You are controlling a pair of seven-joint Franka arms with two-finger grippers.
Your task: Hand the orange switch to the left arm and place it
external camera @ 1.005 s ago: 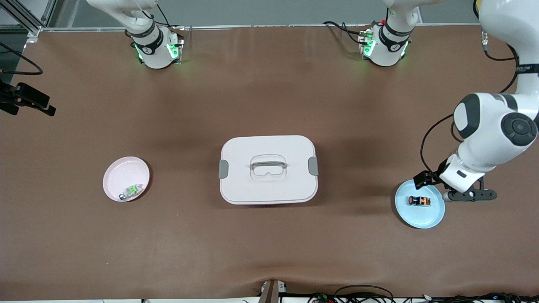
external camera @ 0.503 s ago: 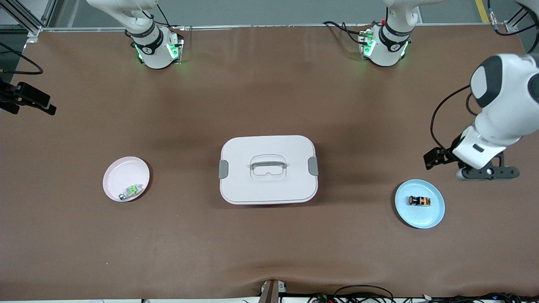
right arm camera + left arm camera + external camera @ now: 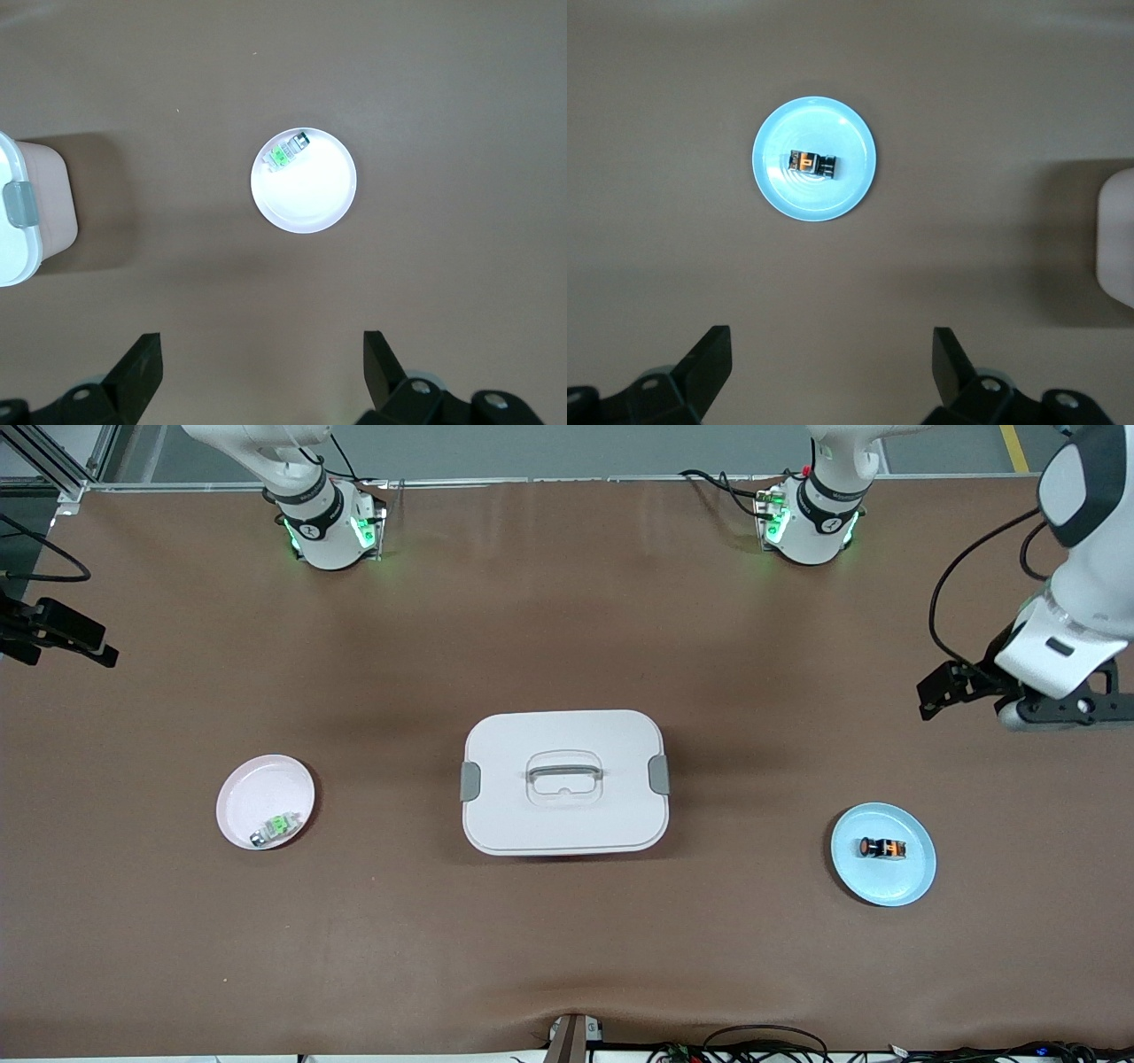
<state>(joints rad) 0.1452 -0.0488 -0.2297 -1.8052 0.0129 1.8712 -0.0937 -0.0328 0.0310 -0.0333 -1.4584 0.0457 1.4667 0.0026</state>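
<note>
Two plates sit at either end of the brown table [image 3: 567, 957] in the front view, with the box [image 3: 564, 781] between them, lid on and grey latches at its ends. On the blue plate [image 3: 912, 881], toward the left arm's end, lies the orange switch [image 3: 882, 849]; the pink plate [image 3: 257, 793] toward the right arm's end holds a small green-and-silver component [image 3: 275, 828]. Up in the air at the table's edge hangs the left gripper [image 3: 1028, 704], over bare cloth and well apart from the blue plate (nothing in it). From the left wrist view, both black fingers [image 3: 709, 363] stand wide apart and empty, the switch lying flat at the plate's middle. From the right wrist view, the right gripper [image 3: 261, 367] is spread just as wide, empty, over the table near the pink plate, a corner of the box showing at the edge.
</note>
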